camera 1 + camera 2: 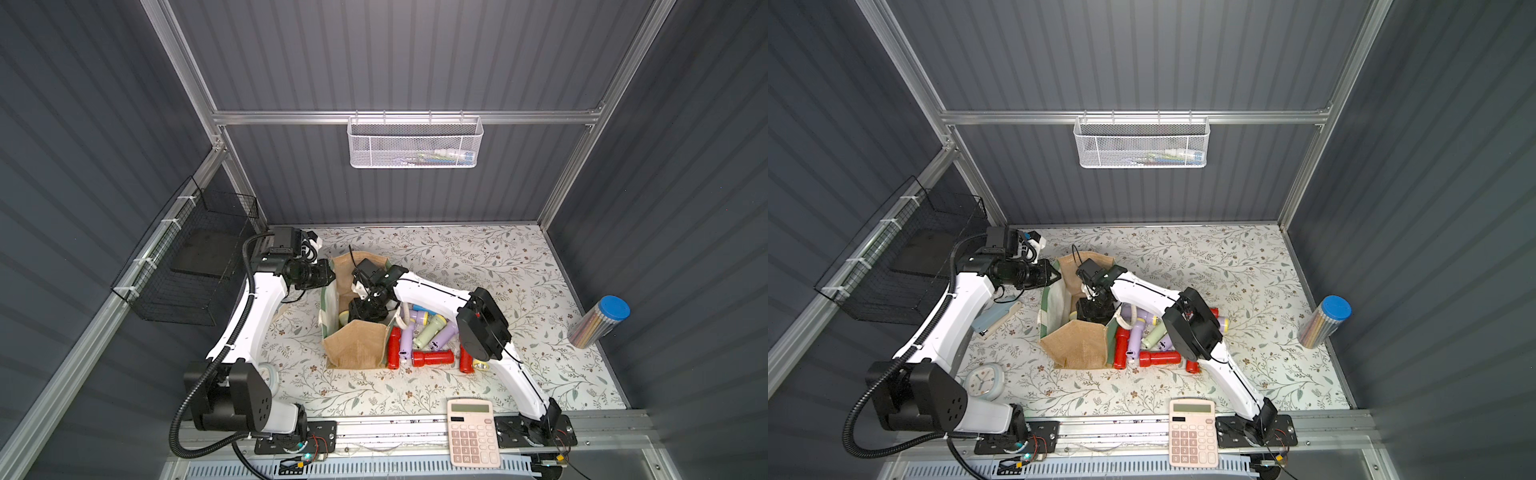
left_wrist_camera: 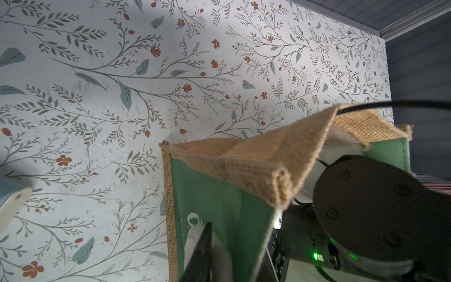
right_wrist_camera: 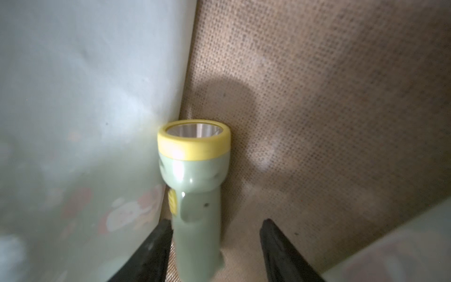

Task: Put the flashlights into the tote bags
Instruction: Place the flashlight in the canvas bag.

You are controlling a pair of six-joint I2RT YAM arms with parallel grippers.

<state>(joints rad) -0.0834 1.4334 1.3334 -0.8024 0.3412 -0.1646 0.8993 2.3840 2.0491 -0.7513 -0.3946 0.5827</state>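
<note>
**Placement and why**

- Desk (image 1: 478, 257): floral sheet. The work is crowded mid-desk, where both arms can get at it.
- Tote bag (image 1: 355, 345): stands upright, mouth up, with its jute end panels folding inward.
- Left claw (image 1: 329, 275): slants down at the bag's far left corner. It looks nipped together on the upper edge of the green side. I judge it is there to hold the mouth spread and steady the bag while the other arm works inside.
- Right claw (image 3: 217, 221): down through the mouth, deep in the bag, fingers apart. One finger lies against the handle of a pale green flashlight (image 3: 195, 185) and the other stands clear of it. This reads as letting go, not gripping.
- That flashlight is inside the bag. Its yellow-ringed head is tucked into the corner where pale lining meets jute.
- Other flashlights (image 1: 419, 332): heaped on the desk just beside the bag's right side. They are red, lilac and pale green, with a bit of blue. Being so near should make for short carries.

**Not made out**

- Bag interior, both top views: mostly blocked by the right arm. Only a yellowish rim (image 1: 344, 318) shows, so I cannot say whether more flashlights lie in there.
- Heap: the right arm covers part of it, so there is no sure count.
- Left claw: its wrist view shows one dark finger (image 2: 202, 244) only. I cannot tell whether cloth or rope handle is between the fingers.
- Green flashlight's tail runs off the wrist view, so upright or leaning is unclear.
</note>
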